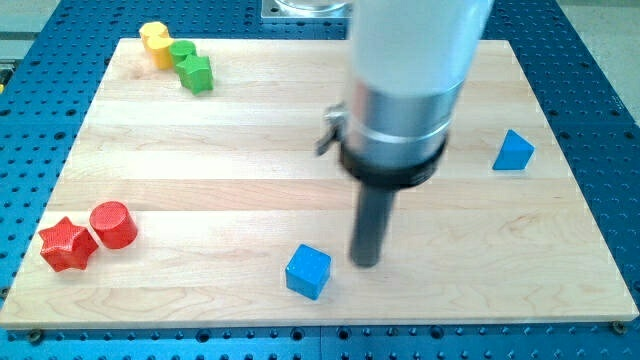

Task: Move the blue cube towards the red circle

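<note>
The blue cube lies near the view's bottom, a little left of centre. The red circle, a short red cylinder, stands at the view's lower left. My tip rests on the board just right of the blue cube, a small gap apart from it. The cube lies between my tip and the red circle, far from the circle.
A red star touches the red circle's left side. A yellow block, a green cylinder and a green star cluster at the top left. A blue triangular block lies at the right. The wooden board sits on a blue perforated table.
</note>
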{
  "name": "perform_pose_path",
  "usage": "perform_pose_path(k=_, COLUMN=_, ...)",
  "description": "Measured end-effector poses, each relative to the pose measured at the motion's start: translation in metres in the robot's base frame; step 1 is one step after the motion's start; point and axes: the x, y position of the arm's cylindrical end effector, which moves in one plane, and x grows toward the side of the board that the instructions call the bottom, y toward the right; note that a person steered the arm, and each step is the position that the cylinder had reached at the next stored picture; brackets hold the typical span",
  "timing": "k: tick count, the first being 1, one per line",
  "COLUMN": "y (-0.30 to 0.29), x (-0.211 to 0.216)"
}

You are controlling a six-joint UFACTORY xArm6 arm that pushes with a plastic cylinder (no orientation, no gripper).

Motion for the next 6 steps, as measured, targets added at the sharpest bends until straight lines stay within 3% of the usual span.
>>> perform_pose_path(k=1, y=0.007, x=0.029)
perform_pose_path(k=3, y=-0.178, x=0.025)
perform_pose_path(k=5, y=-0.112, x=0.003)
perform_pose_path(k=6, y=-0.181, x=-0.002)
